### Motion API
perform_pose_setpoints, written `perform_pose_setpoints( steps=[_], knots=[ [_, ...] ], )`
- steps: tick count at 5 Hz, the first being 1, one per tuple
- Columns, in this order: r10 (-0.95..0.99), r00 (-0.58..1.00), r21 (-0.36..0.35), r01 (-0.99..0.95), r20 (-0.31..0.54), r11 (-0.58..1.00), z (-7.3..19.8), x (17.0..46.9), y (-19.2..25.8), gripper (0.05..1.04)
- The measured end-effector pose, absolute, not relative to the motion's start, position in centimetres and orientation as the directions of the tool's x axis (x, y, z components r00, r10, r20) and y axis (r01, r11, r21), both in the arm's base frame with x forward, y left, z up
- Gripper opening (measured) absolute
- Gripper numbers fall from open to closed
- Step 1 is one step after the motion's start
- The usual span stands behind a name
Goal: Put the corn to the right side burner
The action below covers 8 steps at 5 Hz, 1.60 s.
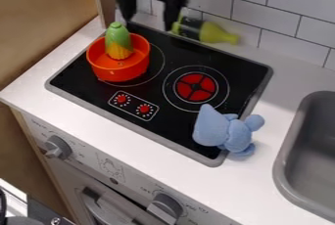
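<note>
Spread jaws up top, green-and-yellow, smooth, tapering toy corn (pixel 118 39) there for the lifting!

We start on the left, with the black glass cooktop (pixel 168 130) as our clock. At ten o'clock sits the orange-red, round, open pot (pixel 118 71), and there's the corn, roughly upright inside it, yellow part low, green end poking well clear of the rim!

Next across, up at eleven o'clock, the black two-finger gripper (pixel 149 23): jaws wide apart, nothing between them. The corn looks light and fairly stiff, probably a plastic toy, unlikely to break but perhaps slippery on that rounded green skin. My call: take it by the green part, above the rim, one finger either side, below the narrow tip where a grip could slide off. Lift straight up, or the pot may drag along!

On to the red, round, spoked right-hand burner (pixel 196 88), around three o'clock from the cooktop's middle, and that's the target. Past it, at one o'clock, a lime-green bottle with a dark band (pixel 217 33) lies on its side, and at four o'clock slumps a pale-blue, soft plush toy (pixel 226 130): set the corn down short of that one
</note>
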<state>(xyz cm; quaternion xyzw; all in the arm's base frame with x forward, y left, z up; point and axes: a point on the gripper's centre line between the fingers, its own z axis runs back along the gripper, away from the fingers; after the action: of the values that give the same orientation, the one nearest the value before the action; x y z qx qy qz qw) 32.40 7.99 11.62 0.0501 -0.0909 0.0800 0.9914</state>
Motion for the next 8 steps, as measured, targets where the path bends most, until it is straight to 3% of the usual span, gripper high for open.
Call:
perform_pose_setpoints(
  steps=[2, 4, 7, 8],
  knots=[
    [0.066, 0.975, 0.133, -0.095, 0.211, 0.987, 10.2, 31.4, 11.6, 0.998],
    [0.037, 0.956, 0.155, -0.086, 0.291, 0.984, 8.4, 31.4, 12.5, 0.999],
    [0.067, 0.925, 0.126, -0.123, 0.374, 0.984, 5.9, 31.8, 12.0, 0.967],
    [0.085, 0.915, 0.110, -0.139, 0.394, 0.984, 5.8, 31.9, 11.8, 0.723]
  ],
)
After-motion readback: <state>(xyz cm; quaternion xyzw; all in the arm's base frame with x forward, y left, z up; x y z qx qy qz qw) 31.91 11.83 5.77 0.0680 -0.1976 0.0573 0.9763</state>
